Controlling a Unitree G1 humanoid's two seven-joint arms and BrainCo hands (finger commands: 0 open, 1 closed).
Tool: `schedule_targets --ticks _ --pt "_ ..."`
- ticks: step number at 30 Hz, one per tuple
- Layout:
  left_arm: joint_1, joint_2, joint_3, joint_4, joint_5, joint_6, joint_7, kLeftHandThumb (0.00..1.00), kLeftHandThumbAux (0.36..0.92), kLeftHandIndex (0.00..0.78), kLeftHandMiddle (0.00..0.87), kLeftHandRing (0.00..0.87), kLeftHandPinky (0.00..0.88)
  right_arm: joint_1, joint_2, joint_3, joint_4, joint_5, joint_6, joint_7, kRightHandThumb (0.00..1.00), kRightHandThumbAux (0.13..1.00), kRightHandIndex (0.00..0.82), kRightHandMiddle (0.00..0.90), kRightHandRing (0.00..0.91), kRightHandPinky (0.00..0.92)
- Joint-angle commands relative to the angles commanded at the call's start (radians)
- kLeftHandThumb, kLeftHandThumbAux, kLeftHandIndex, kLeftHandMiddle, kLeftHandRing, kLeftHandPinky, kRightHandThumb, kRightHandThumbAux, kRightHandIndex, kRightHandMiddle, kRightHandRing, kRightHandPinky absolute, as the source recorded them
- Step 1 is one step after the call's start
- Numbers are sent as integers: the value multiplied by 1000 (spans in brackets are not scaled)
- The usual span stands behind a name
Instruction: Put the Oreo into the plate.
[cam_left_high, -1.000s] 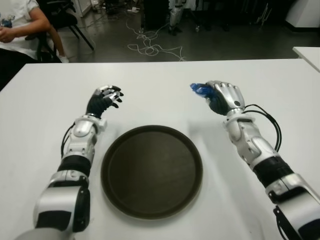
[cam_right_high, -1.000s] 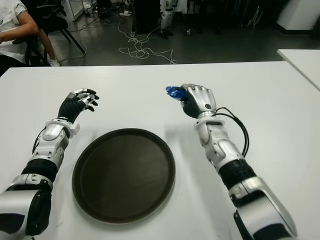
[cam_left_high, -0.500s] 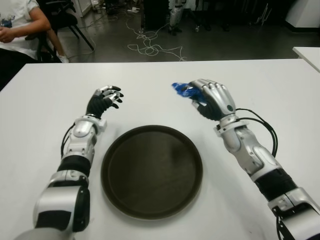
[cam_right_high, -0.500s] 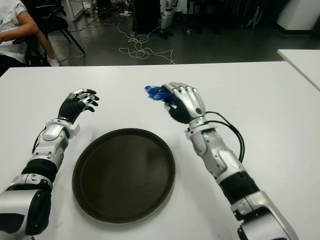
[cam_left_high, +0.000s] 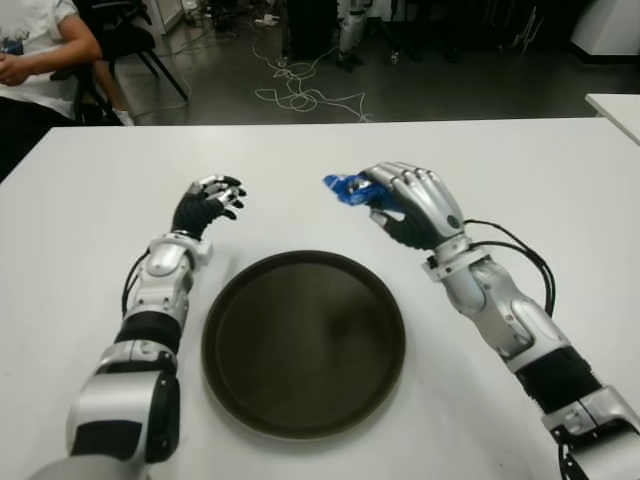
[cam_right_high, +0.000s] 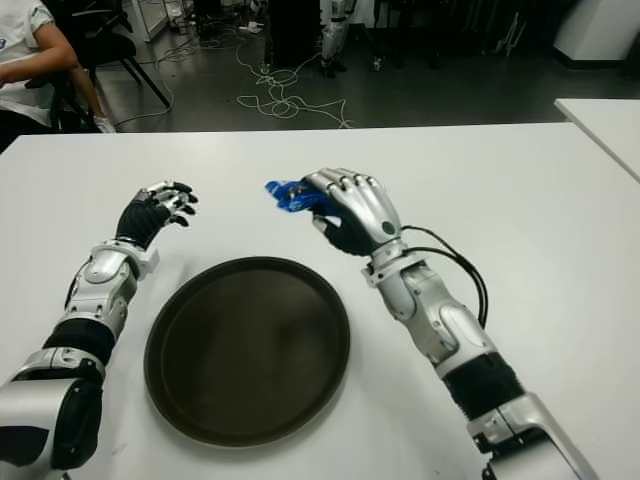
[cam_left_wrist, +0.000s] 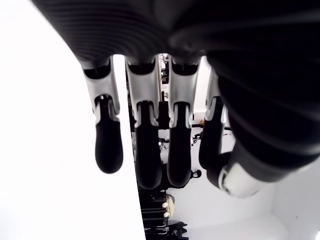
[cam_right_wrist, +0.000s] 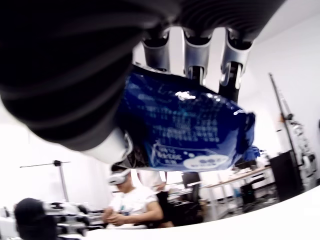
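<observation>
Right hand (cam_left_high: 408, 203) has swung in toward the plate (cam_left_high: 304, 341), fingers clamped on the Oreo (cam_left_high: 349, 189); pickup's done, drop-off's left, left hand (cam_left_high: 208, 203) loose, empty

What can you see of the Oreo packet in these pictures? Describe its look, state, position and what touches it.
The Oreo packet is a small, shiny blue wrapper with fine white print and a white label patch, creased and looking like thin plastic film. It is clamped in the right hand, fingers over one face and thumb under the other, one end poking out toward the robot's left. It is held off the white table, beyond the far right rim of the dark round plate, not yet over it.
</observation>
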Motion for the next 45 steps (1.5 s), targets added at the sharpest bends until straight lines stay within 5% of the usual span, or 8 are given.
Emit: schedule_targets --ticks 11,18,27,32,45 --pt "0 -2 -6 -7 9 2 8 816 691 347 487 482 543 49 17 51 -88 45 -37 170 691 733 423 709 725 713" --pt "-1 -3 -6 -4 6 4 11 832 675 414 464 490 550 67 8 53 -124 150 -113 302 691 735 422 664 689 670" --pt "-2 -6 -6 -4 5 7 15 816 692 345 486 485 546 64 24 56 -88 232 -177 380 691 733 422 669 695 684" --pt "-1 -6 -6 -2 5 3 14 830 677 403 468 488 548 69 37 55 -65 275 -203 413 693 733 423 671 705 698" --pt "2 -8 -12 -10 10 -7 12 834 672 419 465 500 566 99 70 49 -89 311 -174 476 695 736 418 639 688 662"
